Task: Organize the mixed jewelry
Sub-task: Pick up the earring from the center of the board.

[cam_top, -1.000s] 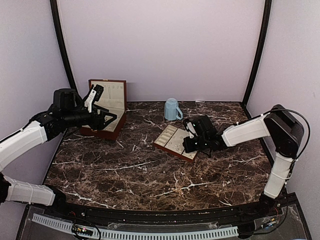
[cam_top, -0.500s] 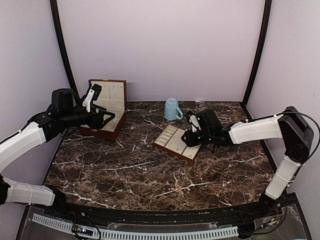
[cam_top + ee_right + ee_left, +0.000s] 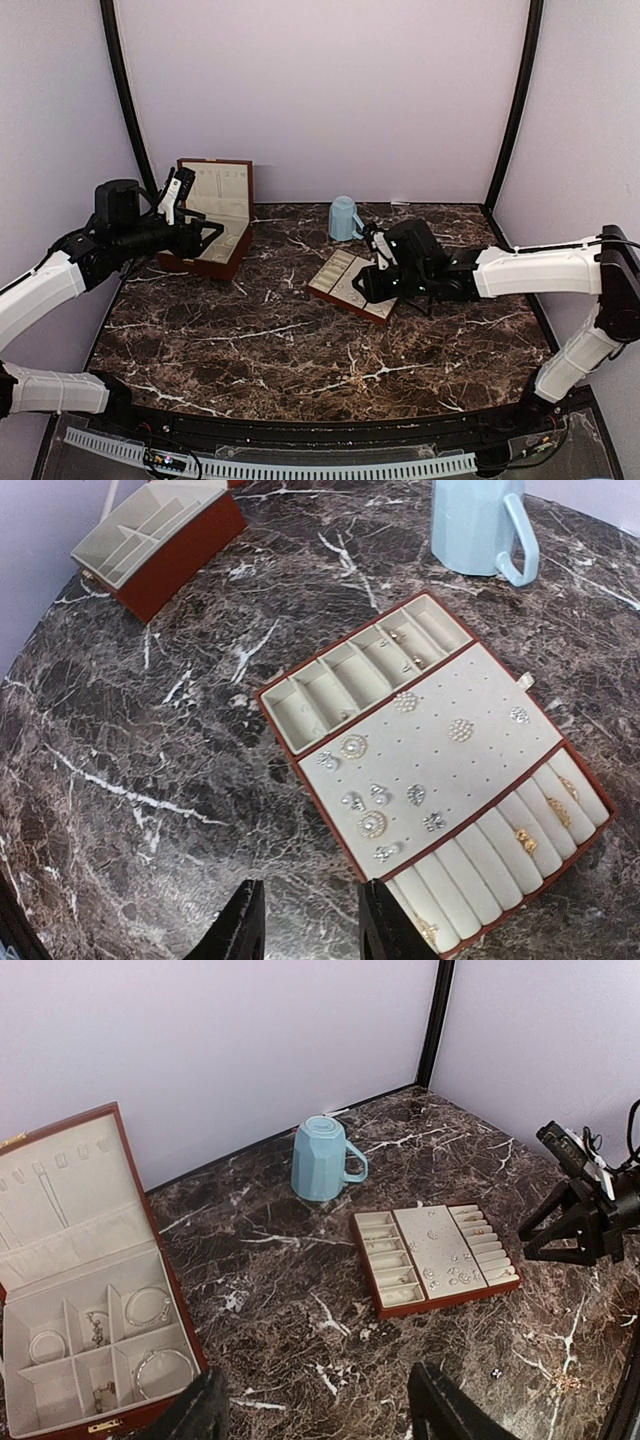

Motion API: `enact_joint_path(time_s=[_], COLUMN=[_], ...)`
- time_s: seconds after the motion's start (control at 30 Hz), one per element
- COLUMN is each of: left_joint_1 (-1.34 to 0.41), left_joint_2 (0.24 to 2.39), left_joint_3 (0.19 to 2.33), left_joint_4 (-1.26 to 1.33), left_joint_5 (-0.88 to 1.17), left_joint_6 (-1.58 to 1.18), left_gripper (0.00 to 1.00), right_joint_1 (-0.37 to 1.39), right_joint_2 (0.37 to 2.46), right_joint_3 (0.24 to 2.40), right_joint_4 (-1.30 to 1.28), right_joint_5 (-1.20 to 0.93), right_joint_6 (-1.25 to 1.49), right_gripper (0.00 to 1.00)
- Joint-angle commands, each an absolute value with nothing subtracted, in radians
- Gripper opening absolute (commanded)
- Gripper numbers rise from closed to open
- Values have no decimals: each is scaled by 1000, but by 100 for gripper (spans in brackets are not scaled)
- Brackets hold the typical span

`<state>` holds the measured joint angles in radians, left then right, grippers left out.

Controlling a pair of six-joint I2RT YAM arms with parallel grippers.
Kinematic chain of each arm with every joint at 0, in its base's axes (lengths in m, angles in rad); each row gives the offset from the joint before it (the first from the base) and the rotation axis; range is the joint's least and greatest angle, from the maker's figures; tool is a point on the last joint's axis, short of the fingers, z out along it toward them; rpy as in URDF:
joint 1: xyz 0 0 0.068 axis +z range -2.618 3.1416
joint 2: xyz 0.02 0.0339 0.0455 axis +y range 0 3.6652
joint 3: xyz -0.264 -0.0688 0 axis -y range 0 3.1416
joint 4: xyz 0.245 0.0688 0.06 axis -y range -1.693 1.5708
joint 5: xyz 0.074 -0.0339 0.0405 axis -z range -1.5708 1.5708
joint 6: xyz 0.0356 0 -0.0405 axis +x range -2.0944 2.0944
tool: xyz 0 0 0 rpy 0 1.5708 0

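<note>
Top view: left gripper [image 3: 208,233] hangs by open wooden box [image 3: 222,205], left of centre; right gripper [image 3: 372,283] over tray [image 3: 335,270], mid-frame.

Left wrist view: left gripper [image 3: 320,1415] fingers spread wide at bottom edge, nothing between. Mixed jewelry [image 3: 447,1260] specks tray's middle panel, right of centre.

Right wrist view: right gripper [image 3: 310,930] fingers partly apart at bottom edge, empty. Jewelry dots cream panel, centre; blue mug [image 3: 480,520] upper right.

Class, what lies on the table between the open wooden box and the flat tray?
Nothing: only bare marble separates the box from the tray, clearest in the left wrist view.
</note>
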<state>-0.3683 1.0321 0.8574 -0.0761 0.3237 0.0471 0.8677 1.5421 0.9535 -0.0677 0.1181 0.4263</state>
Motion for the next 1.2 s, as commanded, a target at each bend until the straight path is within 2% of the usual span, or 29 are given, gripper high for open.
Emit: enact_joint_path(time_s=[0.0,0.23,0.63,1.17], left_joint_1=[-365,-365,-365,-365], left_joint_2=[1005,994,992,988], left_joint_3=[841,837,840,844], left_joint_4=[-52,-51,-53,-58], left_joint_5=[315,313,311,314], left_joint_6=[45,41,31,28], left_gripper=[64,64,64,64], right_joint_1=[932,1027,1135,1166], right_joint_2=[1502,1534,1717,1905], right_joint_3=[982,997,1091,1236], right_joint_4=[-105,-96,-84,-316], right_joint_5=[168,179,164,286], right_joint_6=[510,577,618,648], right_gripper=[33,33,30,25])
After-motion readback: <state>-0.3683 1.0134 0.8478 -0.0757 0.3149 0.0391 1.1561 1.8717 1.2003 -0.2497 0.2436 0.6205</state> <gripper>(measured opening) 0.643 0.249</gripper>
